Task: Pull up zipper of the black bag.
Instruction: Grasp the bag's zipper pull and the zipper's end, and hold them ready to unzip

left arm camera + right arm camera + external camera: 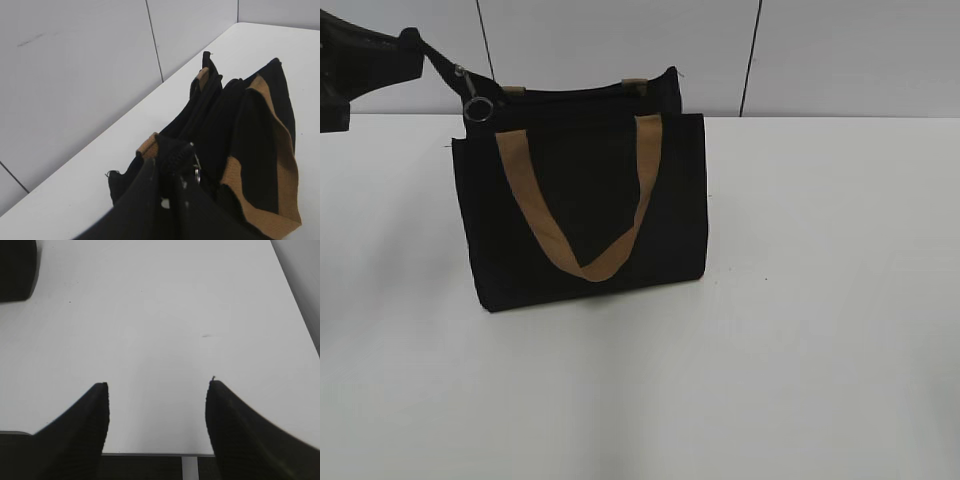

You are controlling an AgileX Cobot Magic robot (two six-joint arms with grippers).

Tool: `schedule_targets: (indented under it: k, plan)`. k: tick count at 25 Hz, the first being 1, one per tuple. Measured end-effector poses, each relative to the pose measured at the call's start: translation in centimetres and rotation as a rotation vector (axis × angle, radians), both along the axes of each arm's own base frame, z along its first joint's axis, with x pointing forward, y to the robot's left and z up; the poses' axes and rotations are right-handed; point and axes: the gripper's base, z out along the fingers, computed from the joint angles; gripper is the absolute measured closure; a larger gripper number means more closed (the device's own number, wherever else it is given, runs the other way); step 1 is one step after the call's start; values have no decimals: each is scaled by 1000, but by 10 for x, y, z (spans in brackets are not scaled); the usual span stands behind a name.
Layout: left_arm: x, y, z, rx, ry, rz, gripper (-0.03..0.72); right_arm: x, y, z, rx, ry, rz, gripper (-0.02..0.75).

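Note:
The black bag (pixel 585 200) stands upright on the white table, its tan handle hanging down the front. My left gripper (pixel 417 45) is at the bag's top left corner, shut on the black end of the zip line and holding it stretched out to the left. The zipper (pixel 472 103), a silvery pull with a ring, hangs just right of the jaws. In the left wrist view the jaws (pixel 171 162) close on the zip end of the bag (pixel 250 135), with the zipper (pixel 196 172) beside them. My right gripper (pixel 157 390) is open and empty above bare table.
The white table (pixel 820 300) runs to a grey panelled wall (pixel 840 50) behind the bag. A dark corner of the bag (pixel 15 270) shows at the top left of the right wrist view, and the table's front edge (pixel 150 454) is just below the right jaws.

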Motion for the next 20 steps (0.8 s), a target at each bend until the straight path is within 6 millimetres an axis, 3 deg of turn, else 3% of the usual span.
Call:
schedule_targets:
  k: [8,12,20]
  plan:
    - [0,0,0,0,0,0,664,5,8,10,4,-45,95,272]
    - [0,0,0,1,0,0,664,31,15,23,-10,-9,217,272]
    - [0,0,0,1,0,0,664,103,26,37,-7,56,428,272]
